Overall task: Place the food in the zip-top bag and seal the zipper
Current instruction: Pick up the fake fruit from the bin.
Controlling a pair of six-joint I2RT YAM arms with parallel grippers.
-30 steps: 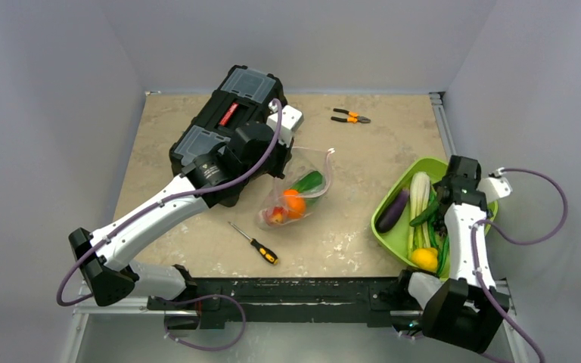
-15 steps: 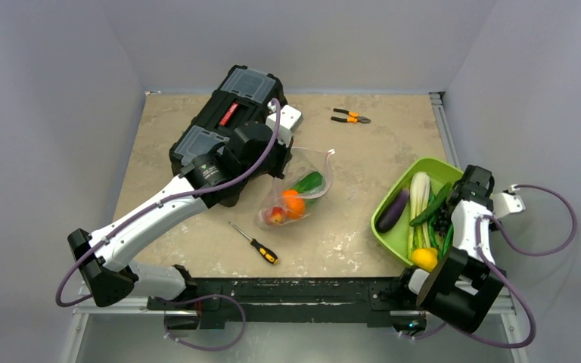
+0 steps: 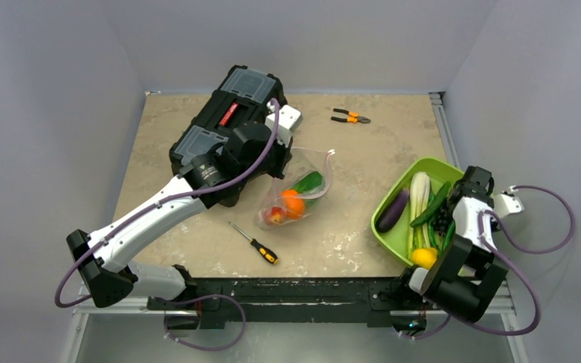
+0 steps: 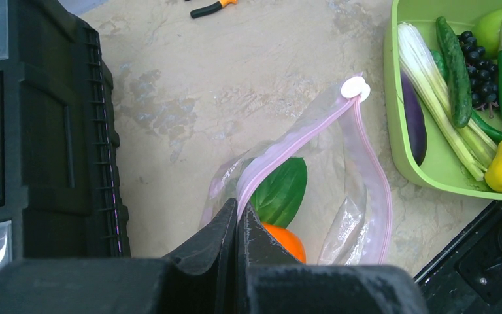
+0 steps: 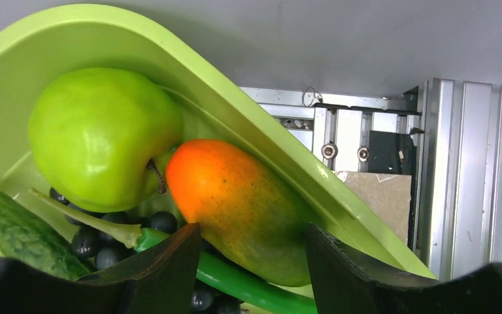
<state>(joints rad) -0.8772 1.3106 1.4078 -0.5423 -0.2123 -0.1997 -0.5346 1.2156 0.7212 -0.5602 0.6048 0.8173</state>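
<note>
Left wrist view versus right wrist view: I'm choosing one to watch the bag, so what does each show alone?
Only left wrist: the bag, its pink zipper, the toolbox, the eggplant. Only right wrist: the silver rail behind the bowl. Both: the green bowl, apple, grapes and cucumber.
</note>
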